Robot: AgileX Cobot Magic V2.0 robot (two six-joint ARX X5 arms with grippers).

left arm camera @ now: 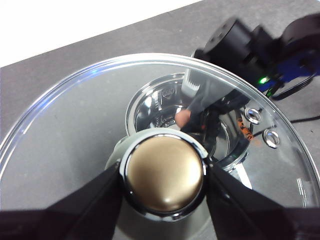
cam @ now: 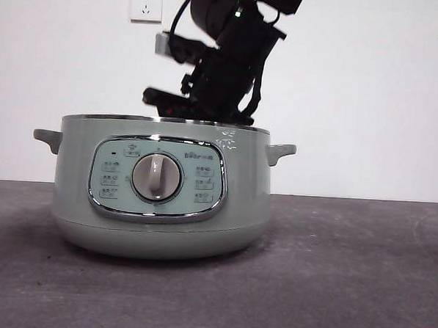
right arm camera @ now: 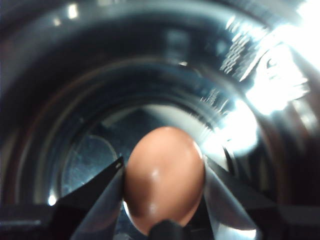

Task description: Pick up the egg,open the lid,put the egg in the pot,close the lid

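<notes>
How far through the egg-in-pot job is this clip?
Done: egg picked up, lid lifted off by the left claw gripping its knob. In hand: right claw holds the egg inside the pot. Left: release the egg, close the lid.

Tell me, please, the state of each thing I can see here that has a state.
Pot: open, no lid on it, standing upright on the table.
Lid: lifted off the pot, held above it by its knob.
Egg: whole, held inside the pot, not yet released.
Left end effector: shut on the knob.
Right end effector: shut on the egg, lowered into the pot.
Dial: pointer straight up.
</notes>
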